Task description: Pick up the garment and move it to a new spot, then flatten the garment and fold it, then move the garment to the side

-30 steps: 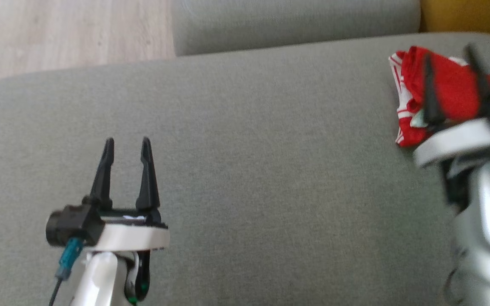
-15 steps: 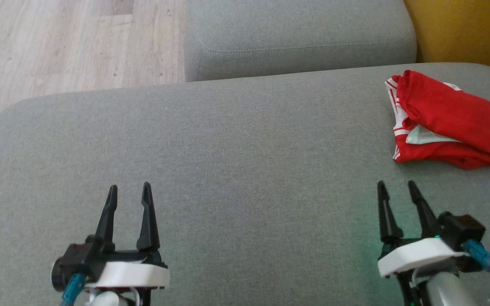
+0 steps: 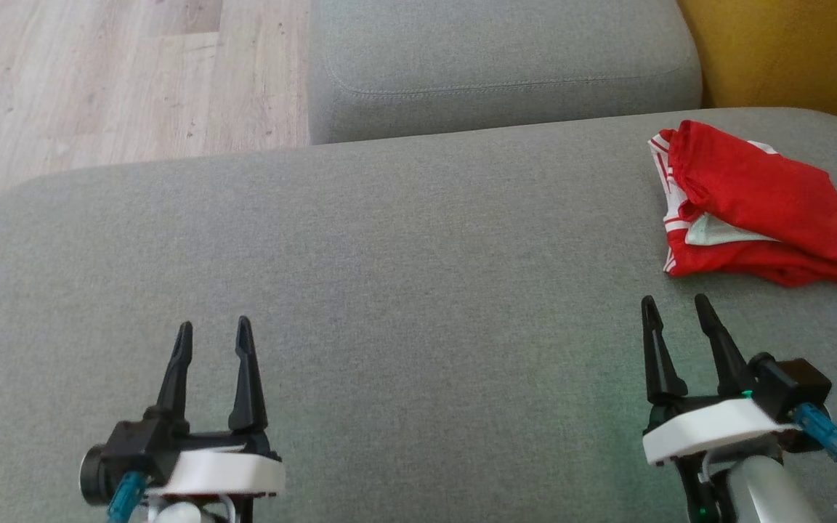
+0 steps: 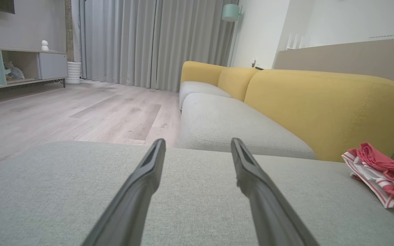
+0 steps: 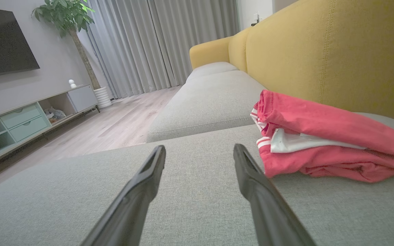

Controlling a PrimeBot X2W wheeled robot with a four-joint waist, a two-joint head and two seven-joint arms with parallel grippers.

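The garment (image 3: 753, 207) is red with white stripes and lies folded in a loose bundle at the far right of the grey sofa seat (image 3: 404, 276). It also appears as the garment (image 5: 320, 136) just ahead and to the right in the right wrist view, and as the garment (image 4: 381, 177) far right in the left wrist view. My right gripper (image 3: 675, 308) stands open a short way in front of it, not touching. My left gripper (image 3: 213, 331) is open at the lower left, with nothing between its fingers.
A second grey seat cushion (image 3: 498, 65) adjoins the far edge. The yellow sofa back (image 3: 789, 51) rises behind the garment at the right. Wooden floor (image 3: 99, 73) lies beyond the seat's left edge. A TV cabinet (image 5: 29, 119) stands across the room.
My right gripper was over the garment a second ago and has drawn back to the lower right, empty. The garment stays on the seat. The head camera shifted as well.
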